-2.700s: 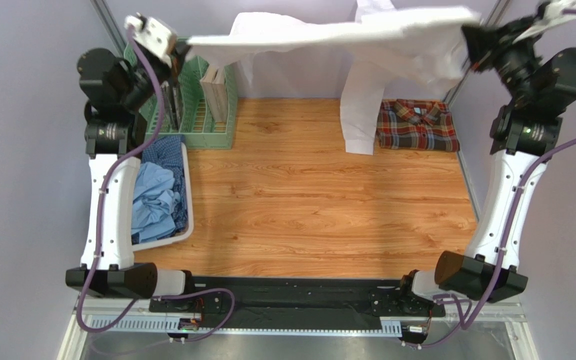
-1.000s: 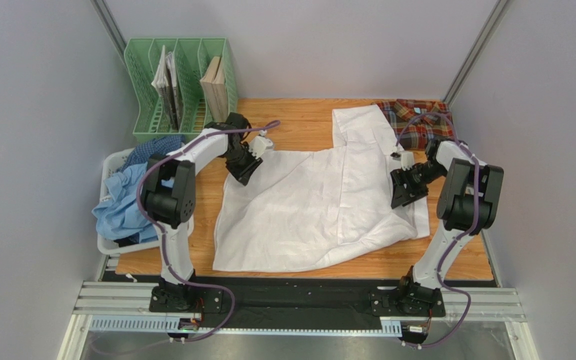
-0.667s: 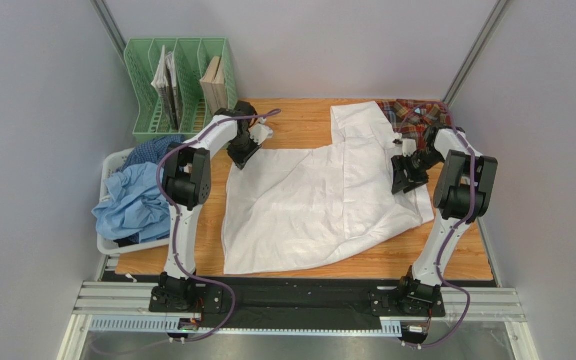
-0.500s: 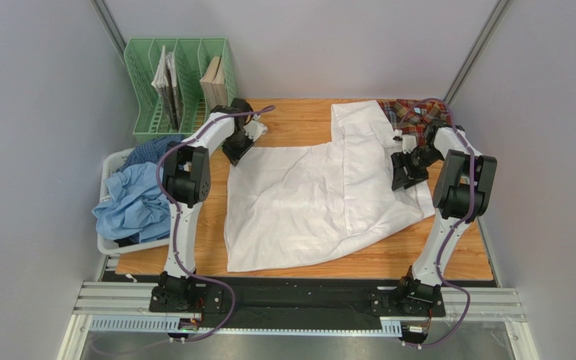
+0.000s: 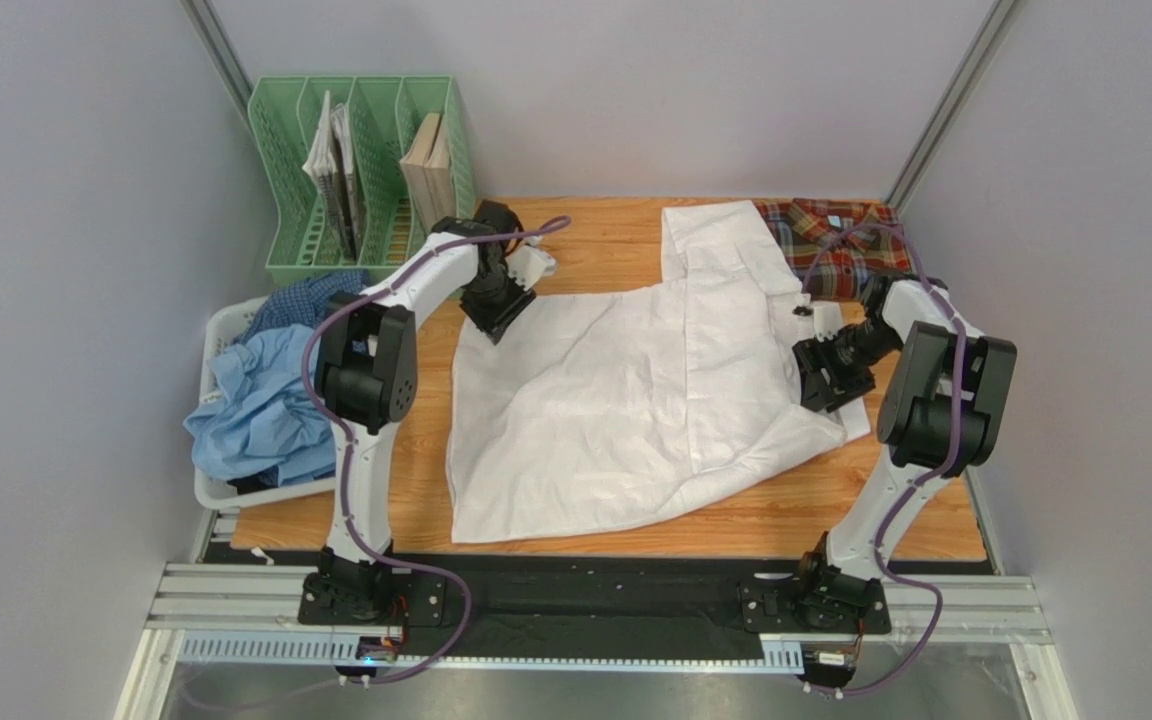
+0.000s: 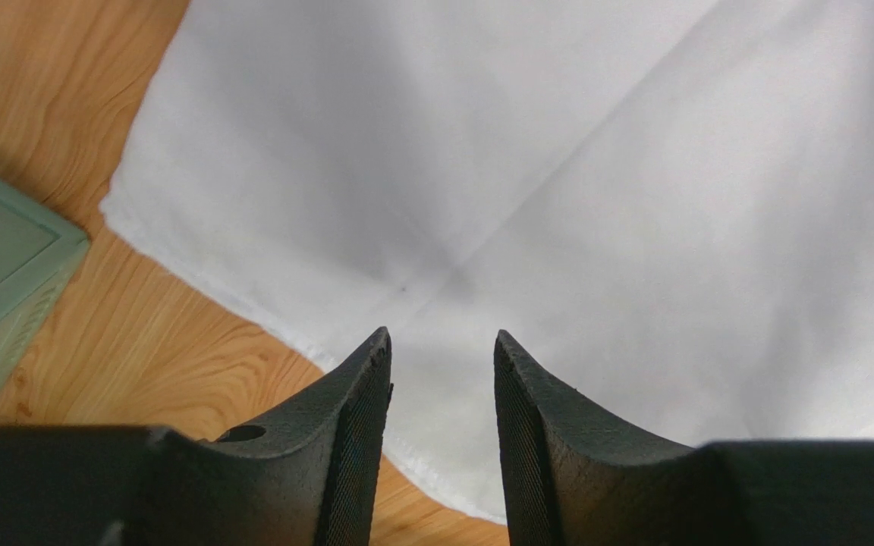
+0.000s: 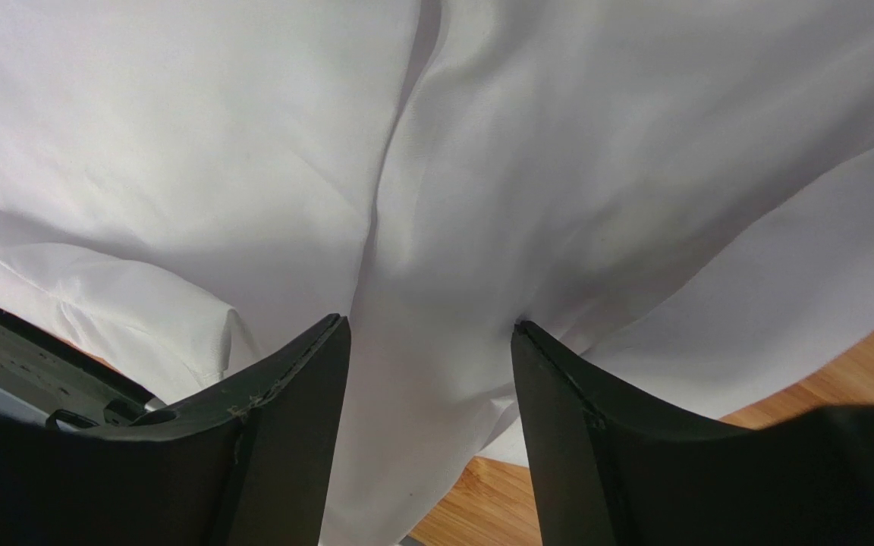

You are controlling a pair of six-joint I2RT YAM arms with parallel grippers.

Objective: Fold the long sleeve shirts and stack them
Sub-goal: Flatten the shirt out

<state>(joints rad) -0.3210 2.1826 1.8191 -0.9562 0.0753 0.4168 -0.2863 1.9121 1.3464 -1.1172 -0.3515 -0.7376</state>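
Shirt (image 5: 612, 405) lying flat, left pincer (image 6: 442, 341) apart near corner, right pincer (image 7: 430, 324) apart over edge

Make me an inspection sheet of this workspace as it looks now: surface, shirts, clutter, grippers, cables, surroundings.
Surface: wooden tabletop, bare around the shirts.
Job's things: plain white cloth shirt spread out flat; red-green-navy plaid shirt at the far right corner; light blue and dark blue shirts heaped in the white plastic basket.
Clutter: green plastic file rack holding booklets, far left.
Grippers: left gripper open over the white shirt's far left edge; right gripper open over its right side.
Cables: purple cables looped along both arms.
Surroundings: grey walls.
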